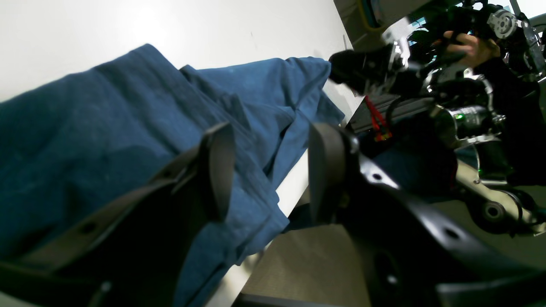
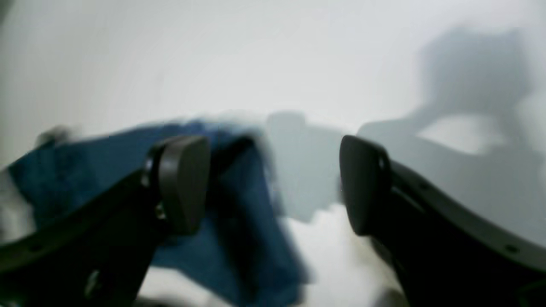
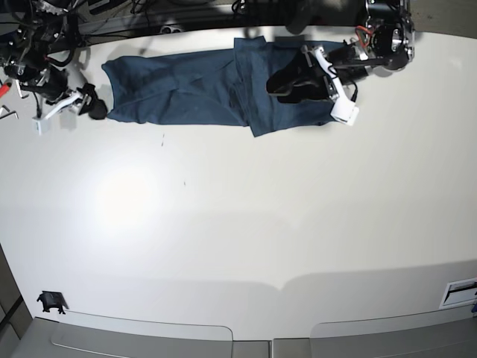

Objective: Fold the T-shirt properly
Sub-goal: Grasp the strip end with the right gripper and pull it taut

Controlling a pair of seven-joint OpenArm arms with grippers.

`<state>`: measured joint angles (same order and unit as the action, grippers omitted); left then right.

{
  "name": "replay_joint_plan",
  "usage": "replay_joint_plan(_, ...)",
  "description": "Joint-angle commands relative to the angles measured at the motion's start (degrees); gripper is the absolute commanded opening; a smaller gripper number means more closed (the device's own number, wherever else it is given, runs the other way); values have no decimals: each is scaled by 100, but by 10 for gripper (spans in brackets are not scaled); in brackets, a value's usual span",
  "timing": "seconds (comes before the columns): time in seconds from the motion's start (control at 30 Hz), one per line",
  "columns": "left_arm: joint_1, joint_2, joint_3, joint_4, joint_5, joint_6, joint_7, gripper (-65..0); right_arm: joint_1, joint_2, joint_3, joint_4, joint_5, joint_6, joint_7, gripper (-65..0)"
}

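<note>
**Soft shirt strung along the table's far edge, both arms at its ends**

The T-shirt [image 3: 201,93] lies stretched in a long band along the far edge of the white table [image 3: 238,224], partly folded over itself and wrinkled. Part of it hangs over that edge in the left wrist view. It looks light, limp cotton that will sag and crease; hems and corners are the likeliest holds.

The left gripper [image 3: 287,80] hovers over the shirt's thicker end, its fingers [image 1: 222,166] apart with nothing held. The right gripper [image 3: 91,107] sits just beside the opposite end, fingers [image 2: 183,183] spread wide and empty.

The table is smooth, matte and bare. Cables and rig hardware crowd behind the far edge.
</note>
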<state>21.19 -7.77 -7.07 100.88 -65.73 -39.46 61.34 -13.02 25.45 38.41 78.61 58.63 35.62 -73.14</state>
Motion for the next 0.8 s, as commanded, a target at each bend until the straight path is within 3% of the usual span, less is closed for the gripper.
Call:
replay_joint_plan(0.0, -39, -7, 4, 109, -168, -54, -103, -392, 46, 136, 4, -57, 273, 101, 0, -200)
replay_joint_plan(0.5, -37, -7, 4, 109, -155, -54, -101, -392, 48, 136, -1207, -544, 407, 212, -208, -201)
replay_joint_plan(0.77, -39, -39, -7, 114, -181, -54, -125, -392, 48, 138, -1215, -544, 1545, 214, -686, -201)
